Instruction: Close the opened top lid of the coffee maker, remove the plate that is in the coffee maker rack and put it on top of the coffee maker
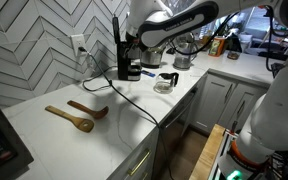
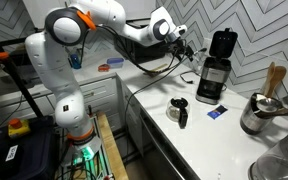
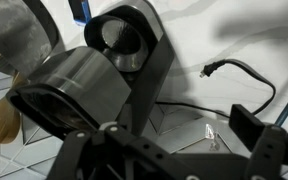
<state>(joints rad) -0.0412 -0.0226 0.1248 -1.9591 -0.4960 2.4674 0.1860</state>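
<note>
The black coffee maker [image 1: 130, 62] stands on the white counter by the wall, and shows in both exterior views [image 2: 213, 80]. Its top lid [image 2: 222, 42] stands open and upright [image 1: 115, 35]. A pale grey shape in the coffee maker rack looks like the plate. My gripper [image 2: 183, 37] hovers in the air beside the machine's top, apart from it. In the wrist view the coffee maker [image 3: 124, 45] lies ahead with its round top opening showing. The gripper [image 3: 174, 150] is open and empty.
A clear glass carafe [image 1: 165, 82] [image 2: 179, 110] stands on the counter in front of the machine. Wooden spoons [image 1: 76, 115] lie further along. A steel pot [image 2: 256, 115] and a small blue item [image 2: 216, 113] are nearby. The power cord [image 3: 239, 75] trails across the counter.
</note>
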